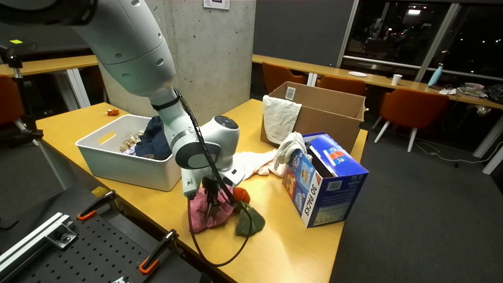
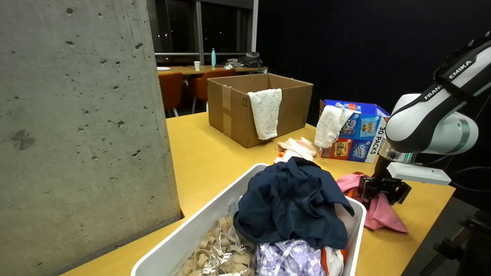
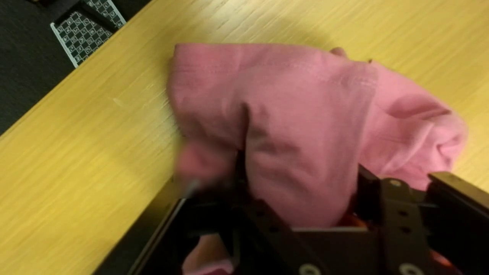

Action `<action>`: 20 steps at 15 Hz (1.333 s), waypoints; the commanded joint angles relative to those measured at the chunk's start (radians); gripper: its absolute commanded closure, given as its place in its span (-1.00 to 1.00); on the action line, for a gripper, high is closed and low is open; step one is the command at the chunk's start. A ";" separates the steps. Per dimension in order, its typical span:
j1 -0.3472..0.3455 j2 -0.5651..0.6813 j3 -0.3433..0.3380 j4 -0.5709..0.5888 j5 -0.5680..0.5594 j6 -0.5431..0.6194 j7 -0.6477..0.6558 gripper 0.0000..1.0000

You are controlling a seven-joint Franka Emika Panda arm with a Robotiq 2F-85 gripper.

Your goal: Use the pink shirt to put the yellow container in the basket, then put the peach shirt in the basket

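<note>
Nearest the camera in the wrist view, the gripper [image 3: 301, 164] reaches in from 6 o'clock; its two fingers [image 3: 400, 214] stand apart with folds of one pink shirt [image 3: 301, 103] between them, and whether the fabric is pinched cannot be told. The pink shirt lies on the table [image 3: 103, 126], spread toward 12 o'clock.

In an exterior view, the arm [image 1: 133, 51] slants in from 11 o'clock, wrist bent, the gripper pointing down. Taken from the gripper: one basket [image 1: 125, 171] at 10 o'clock; one peach shirt [image 1: 268, 167] between 1 and 2; one blue carton [image 1: 334, 196], printed "30 PACKS", between 2 and 3. Two black-and-orange clamps [image 1: 159, 251] occupy the view's 7-to-8 o'clock sector.

In an exterior view, one dark blue cloth [image 2: 291, 203] rests in the basket, at 6 o'clock; the arm extends from 2 o'clock, lettered "FRAN", part-covered, and "EMIKA". Two white cloths [image 2: 264, 113] hang, one over the single cardboard box [image 2: 295, 105], one over the carton, where "OREO" is legible.
</note>
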 commanded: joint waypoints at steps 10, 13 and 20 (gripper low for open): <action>0.057 -0.267 -0.077 -0.170 -0.038 -0.022 0.055 0.40; 0.106 -0.397 -0.121 -0.249 -0.095 -0.019 0.106 0.40; 0.239 -0.686 -0.149 -0.312 -0.443 -0.081 0.367 0.40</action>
